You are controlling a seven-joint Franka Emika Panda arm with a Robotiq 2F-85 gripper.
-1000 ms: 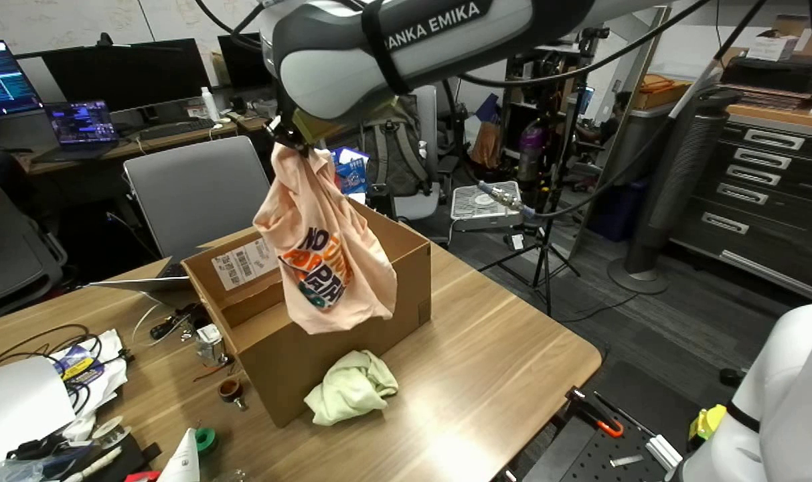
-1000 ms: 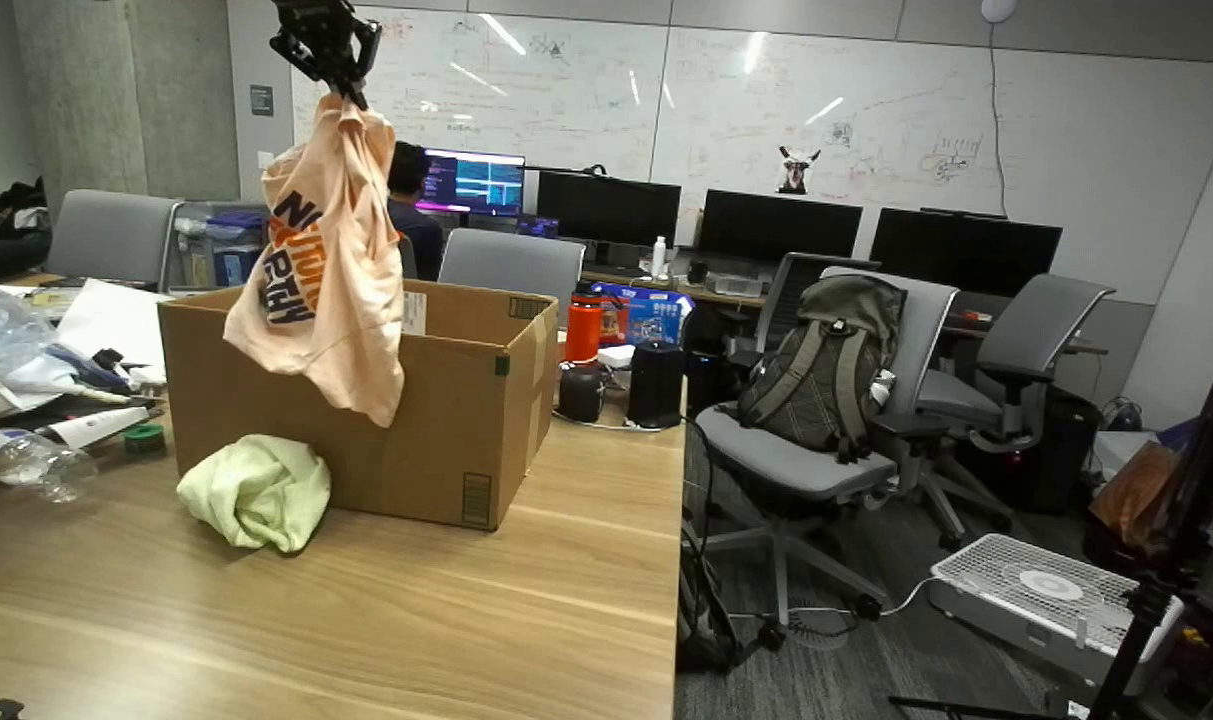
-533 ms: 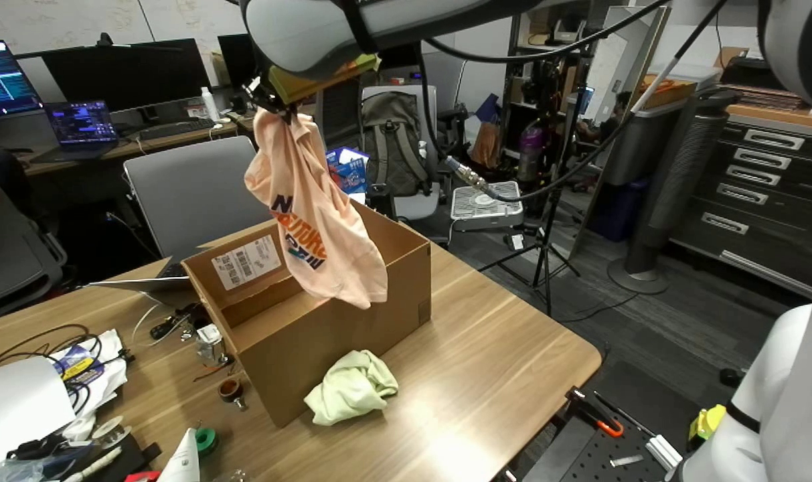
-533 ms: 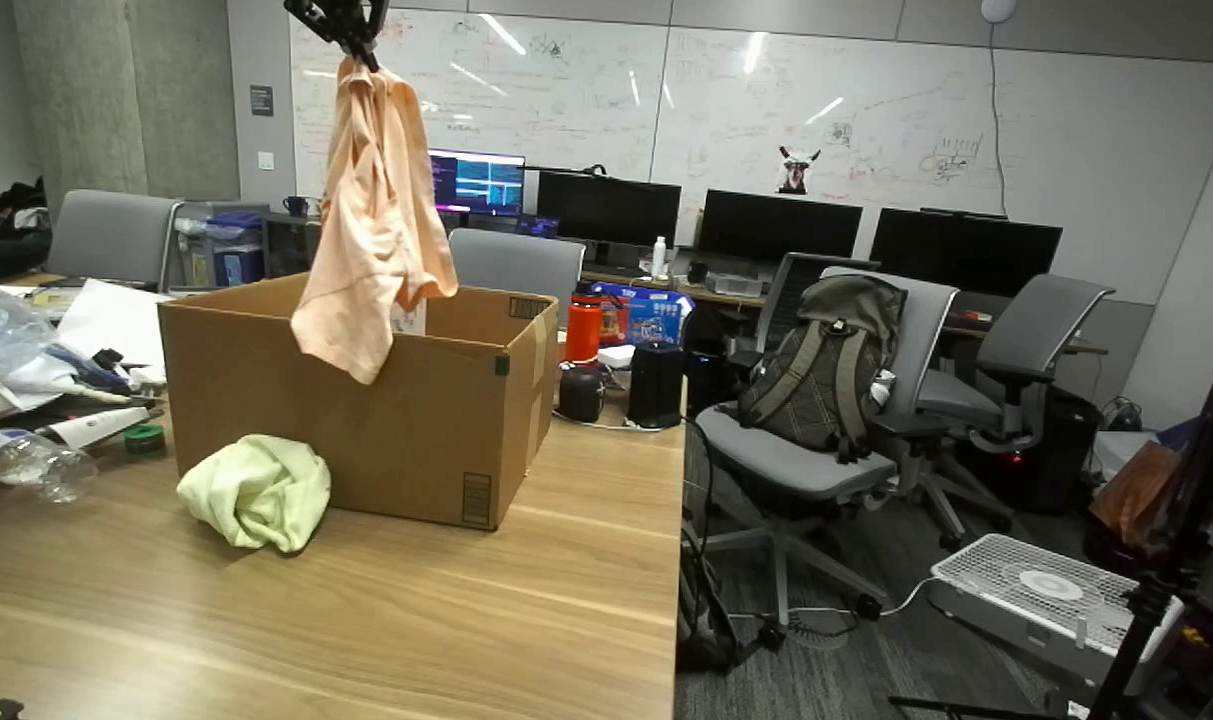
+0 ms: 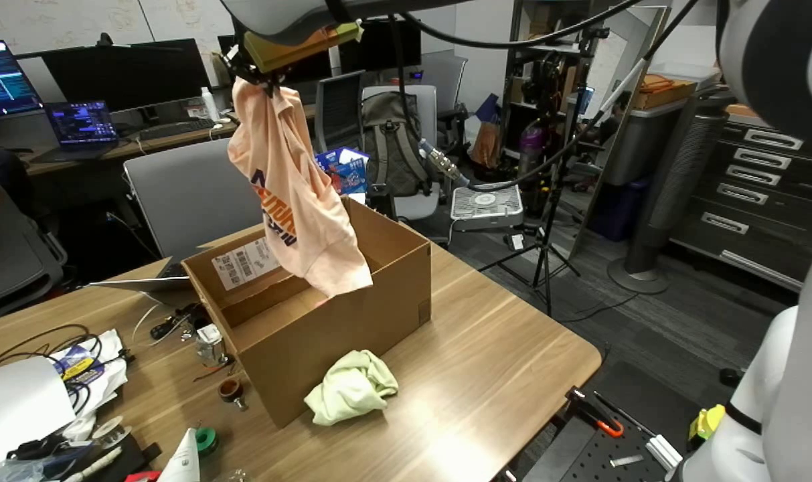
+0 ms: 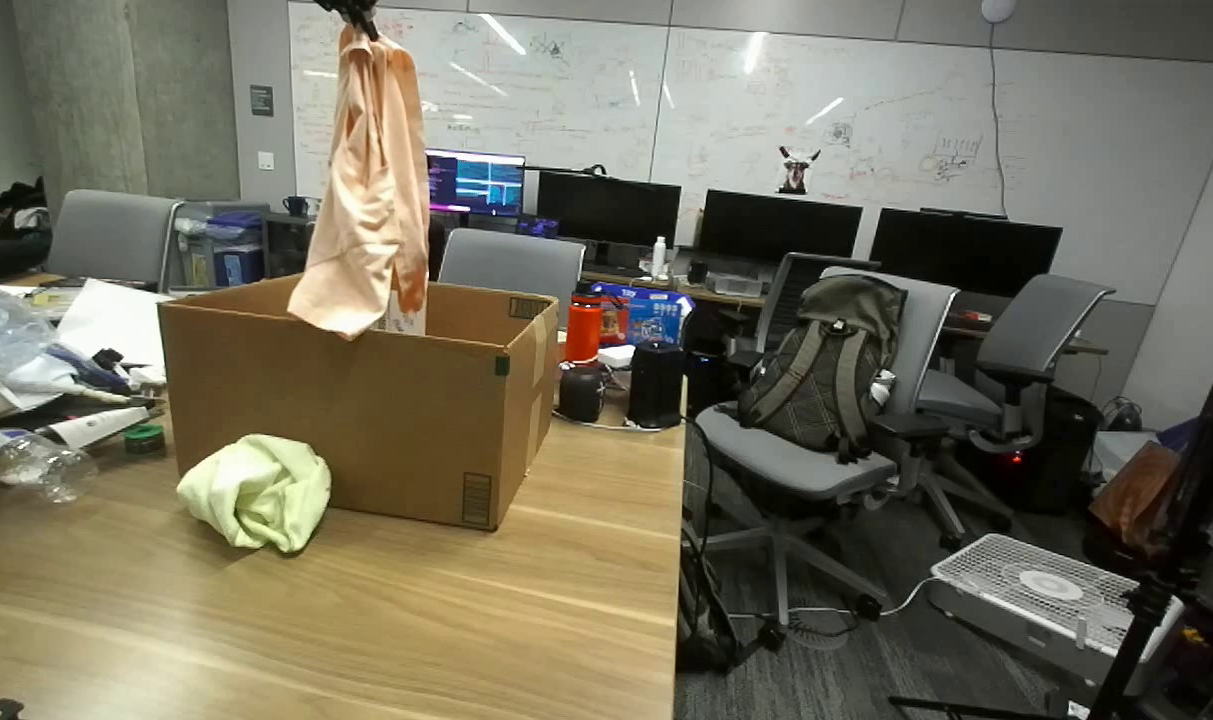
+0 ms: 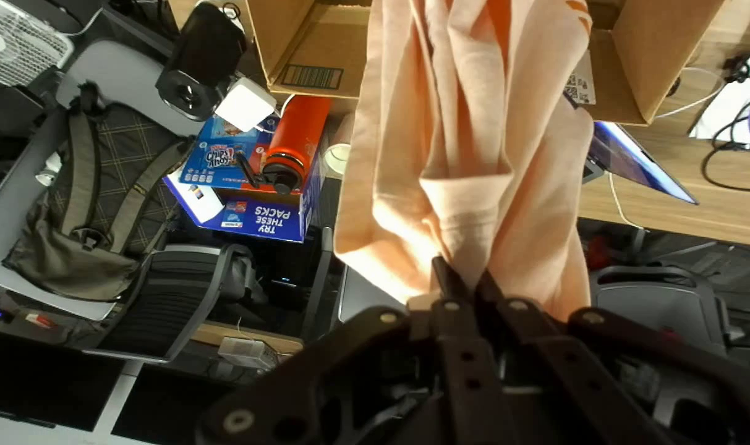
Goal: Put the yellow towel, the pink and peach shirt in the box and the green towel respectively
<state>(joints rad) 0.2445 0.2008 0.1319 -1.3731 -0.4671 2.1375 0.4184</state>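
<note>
Find the gripper [image 7: 467, 283] pinching a bunched fold of the peach shirt [image 7: 405, 148]. Note the shirt hanging over the cardboard box [image 5: 339, 345], with its hem overlapping the near rim in both exterior views. Record the green towel [image 5: 352, 388] crumpled on the table [image 5: 486, 335], just beside the box. Farther out, list an upright orange bottle [image 6: 583, 328] and a backpack [image 6: 816, 370] on a chair [image 6: 801, 476].

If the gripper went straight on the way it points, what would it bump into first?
Past the peach shirt that the gripper holds, probably the table edge or grey chair behind the cardboard box; exactly where, depth leaves unclear.
</note>
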